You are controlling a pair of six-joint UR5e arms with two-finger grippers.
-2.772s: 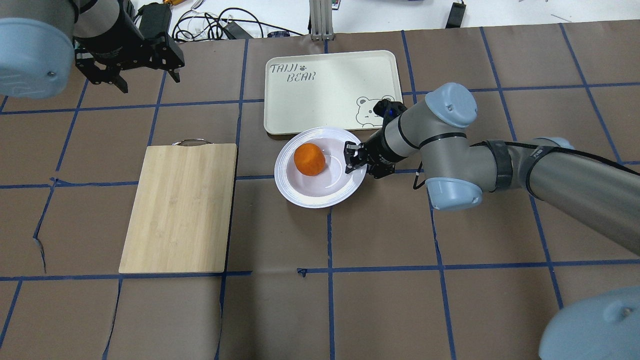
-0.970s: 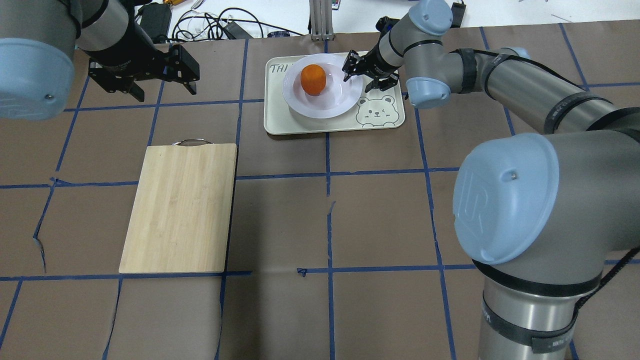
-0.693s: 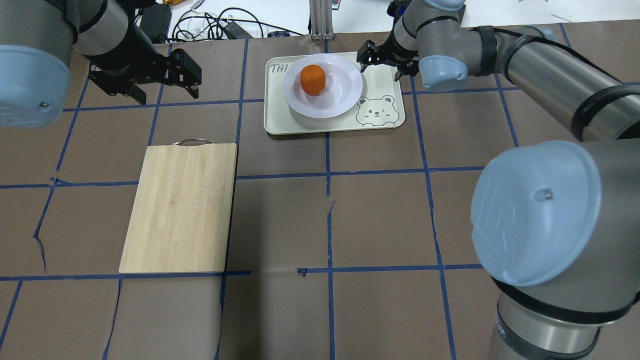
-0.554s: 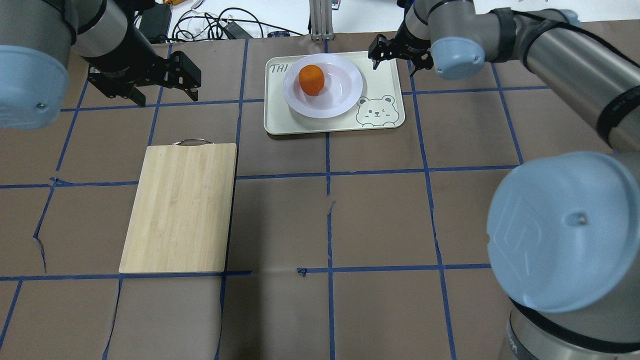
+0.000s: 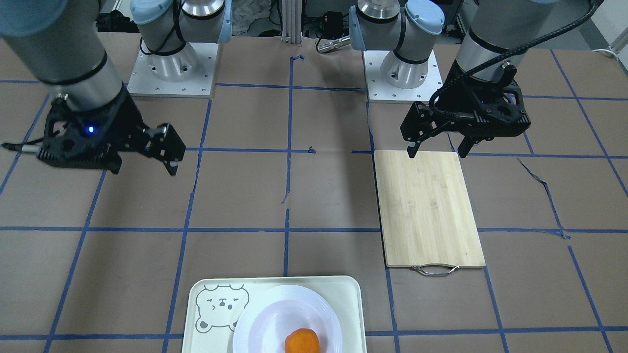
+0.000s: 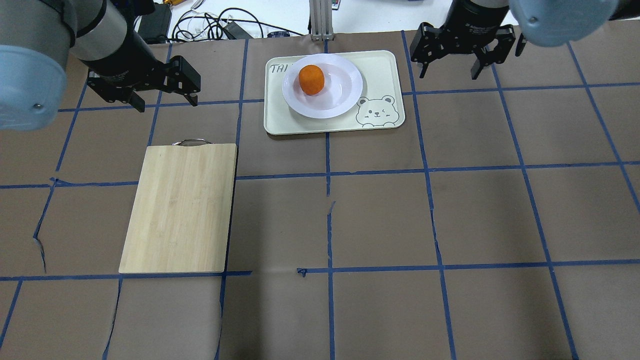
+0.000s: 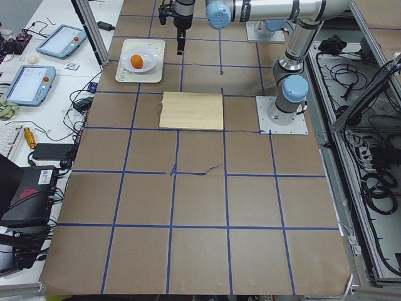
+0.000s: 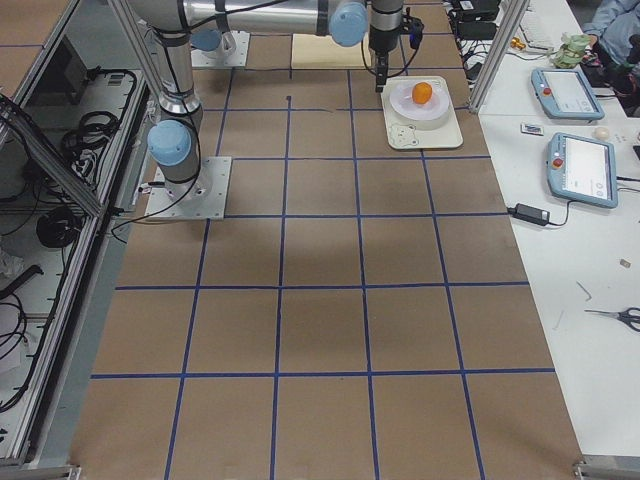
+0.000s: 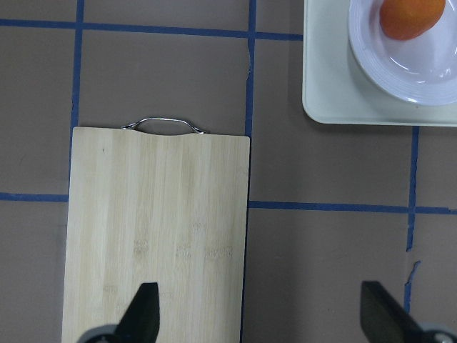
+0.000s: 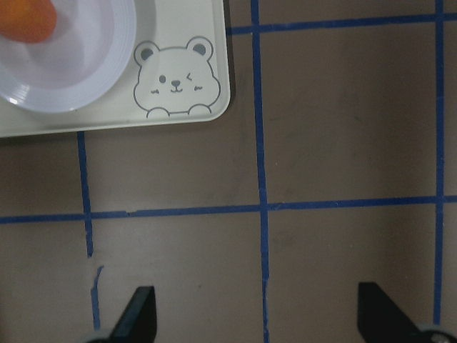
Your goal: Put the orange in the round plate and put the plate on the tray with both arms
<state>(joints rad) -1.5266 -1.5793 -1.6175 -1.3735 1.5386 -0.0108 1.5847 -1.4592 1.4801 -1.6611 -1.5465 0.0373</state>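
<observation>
The orange (image 6: 311, 80) lies in the round plate (image 6: 340, 95), left of its centre. The plate rests on the tray (image 6: 384, 65), over the tray's left and middle part, beside the bear face. My right gripper (image 6: 448, 71) hangs open and empty off the tray's right edge, above bare table. My left gripper (image 6: 165, 99) is open and empty well left of the tray, high above the bamboo board's right edge. In the right wrist view the tray's bear corner (image 10: 186, 71) and the plate (image 10: 78, 71) sit at top left. The left wrist view catches the orange (image 9: 408, 16) at top right.
A bamboo cutting board (image 6: 181, 207) with a metal handle (image 6: 191, 142) lies left of centre. Brown paper with blue tape lines covers the table (image 6: 380, 220). Cables and a metal post (image 6: 320, 20) line the far edge behind the tray.
The right gripper carried the plate with the orange from the table onto the tray, let go and drew back to the right. The left gripper barely shifted.
</observation>
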